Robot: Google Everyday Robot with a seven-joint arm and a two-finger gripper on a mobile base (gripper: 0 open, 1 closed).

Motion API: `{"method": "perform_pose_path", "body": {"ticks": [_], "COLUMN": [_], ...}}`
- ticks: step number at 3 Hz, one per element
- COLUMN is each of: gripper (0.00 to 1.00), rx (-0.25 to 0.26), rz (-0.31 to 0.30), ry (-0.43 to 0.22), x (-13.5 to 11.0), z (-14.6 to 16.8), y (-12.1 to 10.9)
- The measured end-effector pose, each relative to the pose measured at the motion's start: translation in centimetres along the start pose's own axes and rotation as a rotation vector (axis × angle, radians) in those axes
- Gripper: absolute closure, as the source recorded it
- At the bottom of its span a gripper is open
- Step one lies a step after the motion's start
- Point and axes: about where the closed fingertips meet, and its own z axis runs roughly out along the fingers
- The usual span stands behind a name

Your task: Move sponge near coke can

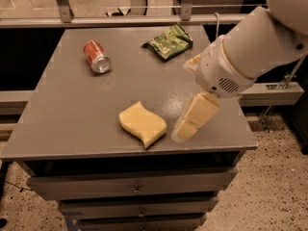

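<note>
Looking down at the grey table, I am seeing its flat top filling most of the view, with drawers stacked under the front edge and speckled floor to the right. The white arm is reaching in from the upper right, its round wrist housing hanging over the table's right side.

The gripper is hovering over the right front part of the table. I am reading it as spread wide and holding nothing: one pale yellow blocky finger is pointing down and left, its tip just beside the sponge's right edge, and only a small part of the other is peeking out behind the wrist housing, well apart from the first. Whether the lower tip is touching the tabletop I cannot tell.

The sponge is lying flat near the front edge, around the middle of the table. The green snack bag is sitting toward the back, right of centre. The coke can is lying on its side at the back left, silver end toward me, well apart from the sponge.
</note>
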Motion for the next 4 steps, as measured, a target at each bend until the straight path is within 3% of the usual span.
{"method": "perform_pose_path", "body": {"ticks": [2, 3, 4], "gripper": [0.00, 0.00, 0.00], "rx": [-0.037, -0.050, -0.062], "rz": [0.023, 0.029, 0.043], "ry": [-0.136, -0.180, -0.183], "x": [-3.1, -4.2, -3.4], "z": [4.0, 5.8, 8.5], "y": [1.8, 2.3, 2.5]}}
